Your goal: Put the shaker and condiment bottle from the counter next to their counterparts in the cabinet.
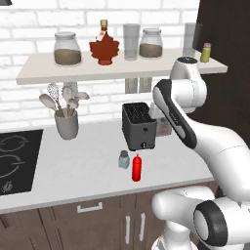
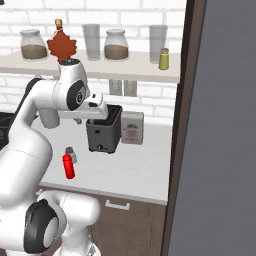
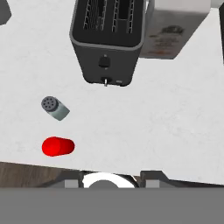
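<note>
Red, tapered condiment bottle (image 1: 137,167) and squat translucent shaker (image 1: 124,159) were seen before a dark ribbed toaster (image 1: 138,126); the gripper (image 3: 112,180) was apparently open, empty.

Bare surface (image 1: 78,168) lies open left and front of the shaker (image 1: 124,159) and condiment bottle (image 1: 137,168); the toaster (image 1: 138,126) stands close behind them. On the shelf (image 1: 44,73), jars (image 1: 67,49) flank the syrup bottle (image 1: 104,48)

On the counter (image 1: 88,166) the shaker (image 1: 124,159) stands just left of the condiment bottle (image 1: 137,167) (nearly touching), the toaster (image 1: 138,126) at their twelve o'clock.
</note>
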Controlling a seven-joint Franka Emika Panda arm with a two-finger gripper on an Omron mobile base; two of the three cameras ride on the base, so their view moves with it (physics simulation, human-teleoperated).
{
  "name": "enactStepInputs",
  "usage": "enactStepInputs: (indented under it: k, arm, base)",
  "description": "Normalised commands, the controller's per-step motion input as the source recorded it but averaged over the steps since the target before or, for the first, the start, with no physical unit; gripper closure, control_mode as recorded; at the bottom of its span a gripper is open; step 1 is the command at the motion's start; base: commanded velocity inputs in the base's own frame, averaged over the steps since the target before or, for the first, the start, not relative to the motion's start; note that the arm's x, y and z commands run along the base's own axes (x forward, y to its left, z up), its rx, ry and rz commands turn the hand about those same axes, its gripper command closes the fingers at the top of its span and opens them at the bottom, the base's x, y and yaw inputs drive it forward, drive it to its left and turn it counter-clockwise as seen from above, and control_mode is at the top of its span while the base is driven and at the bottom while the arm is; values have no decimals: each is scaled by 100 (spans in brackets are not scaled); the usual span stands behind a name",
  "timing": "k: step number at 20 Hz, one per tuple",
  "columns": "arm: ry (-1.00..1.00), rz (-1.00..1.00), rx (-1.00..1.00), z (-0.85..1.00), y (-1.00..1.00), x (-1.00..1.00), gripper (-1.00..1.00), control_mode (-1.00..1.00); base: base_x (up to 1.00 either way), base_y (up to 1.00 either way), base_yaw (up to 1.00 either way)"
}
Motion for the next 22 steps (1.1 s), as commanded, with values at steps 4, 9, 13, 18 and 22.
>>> enactStepInputs:
  k: [4, 9, 13, 18, 22]
  arm:
    - [0, 0, 0, -3, 1, 0, -100, -100]
    - [9, 1, 1, -20, 22, -5, -100, -100]
    - [4, 3, 7, -11, 9, -18, -100, -100]
    - [0, 0, 9, -7, 6, -7, -100, -100]
    - [0, 1, 0, 0, 2, 0, -100, -100]
  base:
    - [0, 0, 0]
    - [0, 0, 0]
    - [0, 0, 0]
    - [0, 0, 0]
    - [0, 0, 0]
